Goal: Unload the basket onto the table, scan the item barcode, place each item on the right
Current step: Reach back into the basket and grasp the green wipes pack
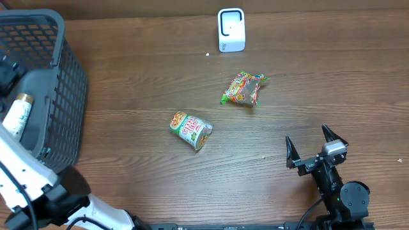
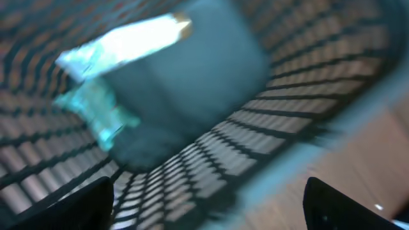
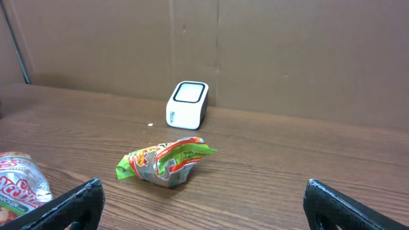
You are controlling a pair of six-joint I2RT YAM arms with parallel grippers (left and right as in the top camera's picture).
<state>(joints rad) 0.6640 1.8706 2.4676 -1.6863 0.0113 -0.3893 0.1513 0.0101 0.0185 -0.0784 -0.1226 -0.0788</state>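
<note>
A white barcode scanner (image 1: 231, 29) (image 3: 187, 105) stands at the table's far edge. A crumpled green-and-red snack bag (image 1: 244, 89) (image 3: 167, 160) lies in front of it. To the left, a cup of noodles (image 1: 191, 130) (image 3: 19, 185) lies on its side. A pale bottle (image 1: 18, 115) (image 2: 121, 41) rests inside the grey basket and looks blurred in the left wrist view. My left gripper (image 2: 208, 198) hangs open over the basket's inside, holding nothing. My right gripper (image 1: 308, 137) (image 3: 203, 191) stands open near the front right, well short of the snack bag.
The grey mesh basket (image 1: 64, 83) (image 2: 211, 166) fills the table's left end. My left arm's white links run along the front left corner. A cardboard wall backs the table behind the scanner.
</note>
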